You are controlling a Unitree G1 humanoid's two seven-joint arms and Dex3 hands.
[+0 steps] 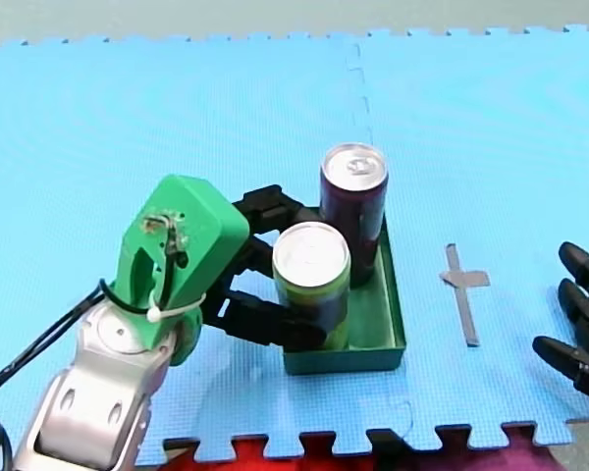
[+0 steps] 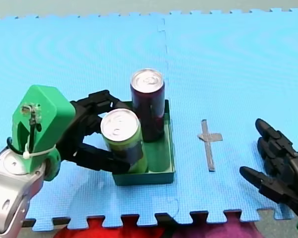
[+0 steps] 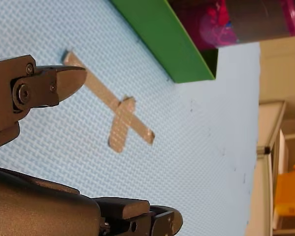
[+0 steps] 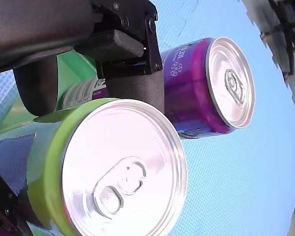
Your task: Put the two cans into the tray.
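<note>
- Our left hand has its fingers curled round the green can. One finger sits low on the near side and the others wrap the far side, so it's a proper hold.
- The green can stands upright, long axis straight up, right in front of the palm and inside the near end of the green tray. Its base is hidden behind the tray's front wall, so we can't tell if it's down on the tray floor or a touch above it.
- Just past the far-side fingers is the purple can, also upright, at the far end of the tray. In the second wrist view a finger sits squeezed between the two cans.
- Looks-wise, the green one is lime with a dark patch on the side and a shiny silver lid, tab not pulled. The purple one is the same slim shape, glossy, lid shut too.
- Our right hand has nothing in it. It's way off on the other side of the tray, past a tape cross on the blue foam mat.
- Our guess is that all that's left is letting go. The finger wedged by the purple can is the tricky bit, since opening up could nudge it.
</note>
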